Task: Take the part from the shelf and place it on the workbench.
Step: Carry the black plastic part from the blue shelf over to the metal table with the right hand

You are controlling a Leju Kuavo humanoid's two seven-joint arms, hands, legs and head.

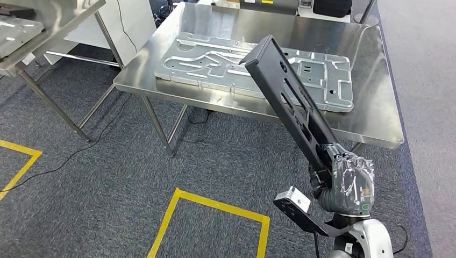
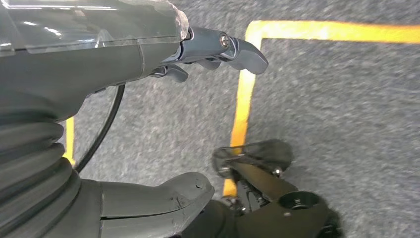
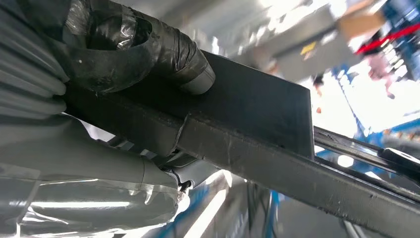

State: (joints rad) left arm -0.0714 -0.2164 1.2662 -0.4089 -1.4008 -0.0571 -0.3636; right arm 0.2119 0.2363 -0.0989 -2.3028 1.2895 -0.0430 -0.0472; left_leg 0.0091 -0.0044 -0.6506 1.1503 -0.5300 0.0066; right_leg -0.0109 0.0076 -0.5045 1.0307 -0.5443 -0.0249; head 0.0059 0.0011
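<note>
Head view: nearest the camera, the right hand [image 1: 350,180], wrapped in clear film, grips the lower end of the part [image 1: 290,102], a long black slotted bracket. The part slants up and away from the hand, and its far end hangs over the near edge of the steel surface [image 1: 376,80]. A large silver stamped panel [image 1: 215,59] lies flat on that surface, beneath and beyond the part's upper end. Yellow floor tape [image 1: 215,207] marks the carpet on the camera's side of the surface.

Left wrist view: the left hand [image 2: 218,49] hangs over the carpet holding nothing, fingers loosely apart.

Right wrist view: the right hand's taped thumb presses on the part's flat face.

Judging by this, the carry is nearly finished. The next move calls for lowering the part onto the surface, level, then letting go.
</note>
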